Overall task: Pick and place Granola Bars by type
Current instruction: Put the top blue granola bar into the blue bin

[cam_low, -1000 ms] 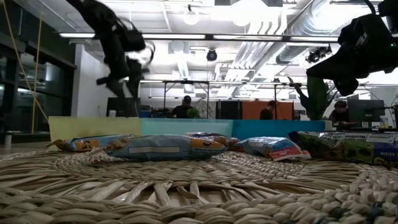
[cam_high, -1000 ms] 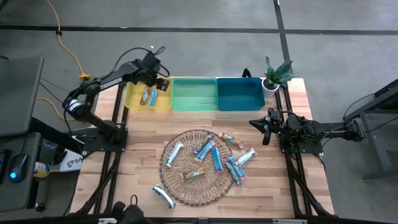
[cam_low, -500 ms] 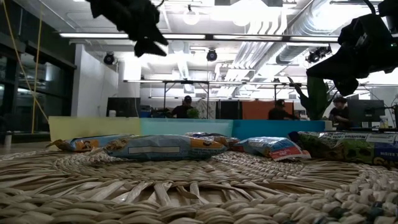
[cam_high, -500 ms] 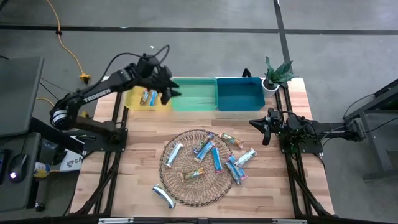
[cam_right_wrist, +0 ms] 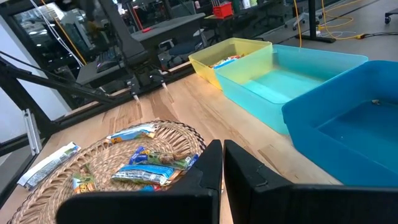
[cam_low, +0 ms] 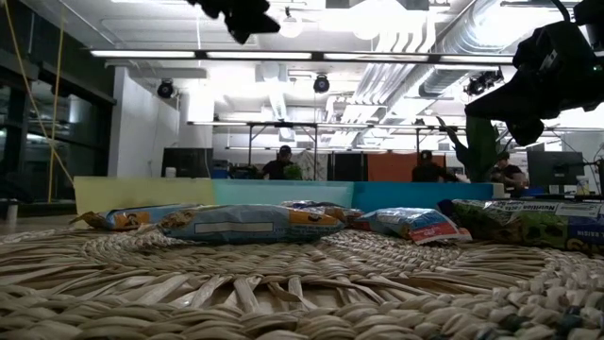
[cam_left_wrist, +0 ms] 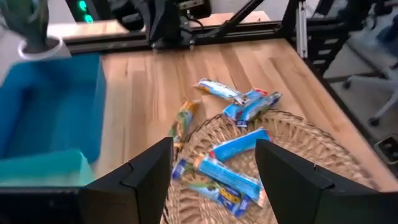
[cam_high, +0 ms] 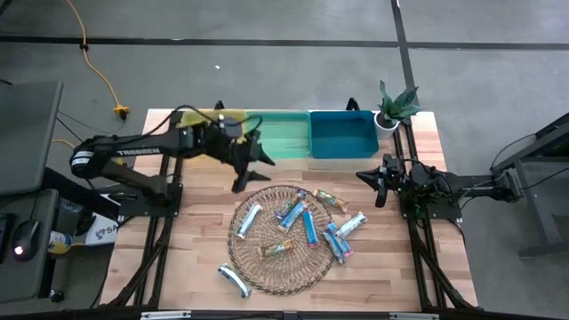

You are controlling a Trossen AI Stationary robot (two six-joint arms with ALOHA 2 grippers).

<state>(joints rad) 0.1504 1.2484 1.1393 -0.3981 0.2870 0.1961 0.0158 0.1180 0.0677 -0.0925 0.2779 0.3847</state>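
Left gripper (cam_high: 252, 164), jaws spread and empty, has swung from the yellow bin (cam_right_wrist: 231, 57) toward the mat (cam_high: 283, 238) at 11 o'clock; next bar pick. Right gripper (cam_high: 380, 180) clenched, waiting.

The bench (cam_high: 191, 240) is pale striped wood. Three bins stand in a row: yellow (cam_right_wrist: 239, 53), mint-green (cam_high: 277, 133), deep blue (cam_high: 342, 135). The woven mat (cam_high: 267, 267) is tan wicker. On it the Granola Bars (cam_high: 307, 227) show bright blue, silver-white and orange-brown wrappers. Both arms are black. The potted plant (cam_high: 396, 102) is green in a white pot.
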